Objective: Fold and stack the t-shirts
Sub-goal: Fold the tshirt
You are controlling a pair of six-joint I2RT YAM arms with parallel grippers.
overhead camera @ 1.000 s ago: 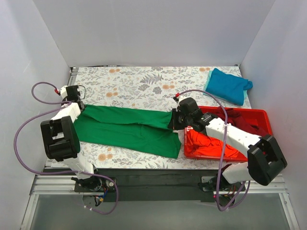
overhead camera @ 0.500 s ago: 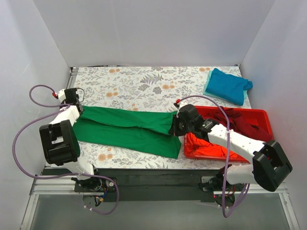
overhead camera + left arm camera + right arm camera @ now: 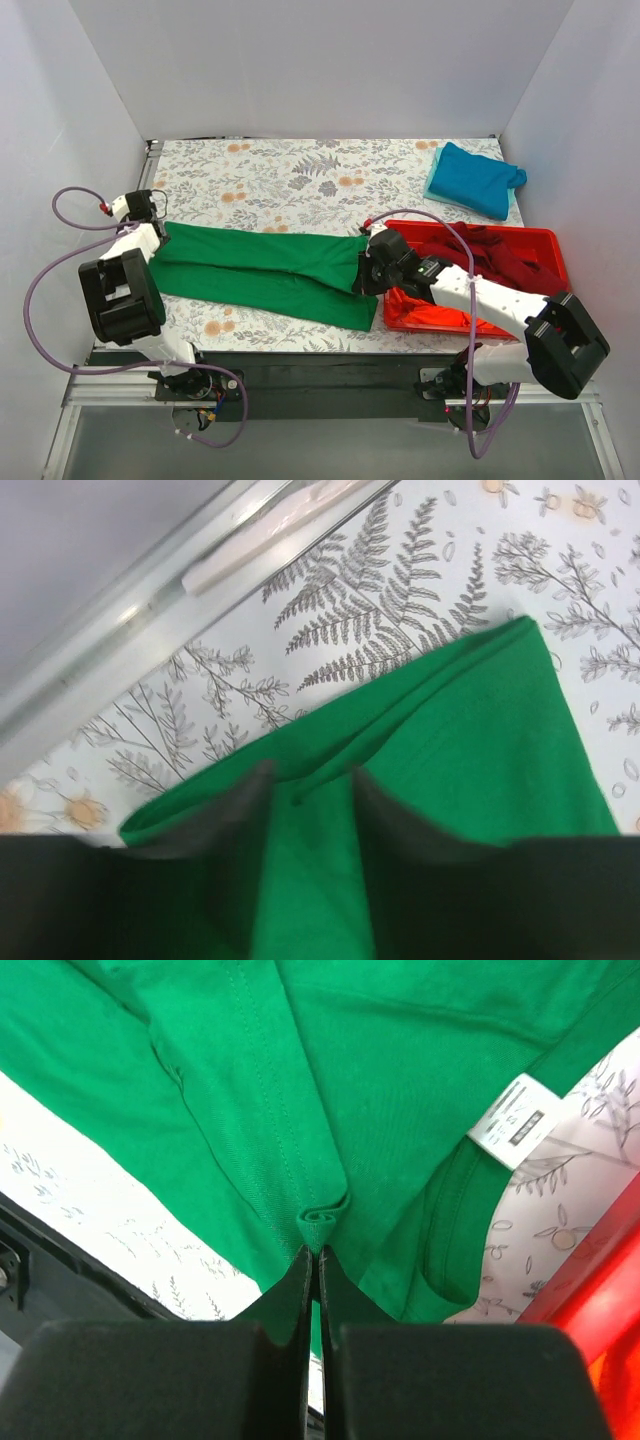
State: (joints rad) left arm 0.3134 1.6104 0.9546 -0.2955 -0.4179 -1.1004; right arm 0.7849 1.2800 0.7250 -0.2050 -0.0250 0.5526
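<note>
The bright green t-shirt [image 3: 270, 270] lies stretched across the table between my two grippers. My left gripper [image 3: 152, 232] is at the middle of its left end; in the left wrist view [image 3: 312, 775] the jaws stand a little apart with green cloth [image 3: 470, 740] filling the gap. My right gripper [image 3: 361, 272] is shut on a pinched fold of the shirt's right end [image 3: 322, 1222], beside its white label [image 3: 512, 1120]. The teal blue t-shirt [image 3: 478, 180] lies folded at the back right. The dark maroon t-shirt [image 3: 500, 258] and the orange-red t-shirt [image 3: 425, 303] lie in the red tray.
The red plastic tray [image 3: 520, 231] sits at the right, just beside my right gripper, and its edge shows in the right wrist view [image 3: 605, 1280]. White walls enclose the floral table [image 3: 300, 175]. A metal rail [image 3: 150, 610] runs along the table's left edge.
My left gripper has moved left and my right gripper nearer the front edge, both with the green shirt, which now lies longer and flatter.
</note>
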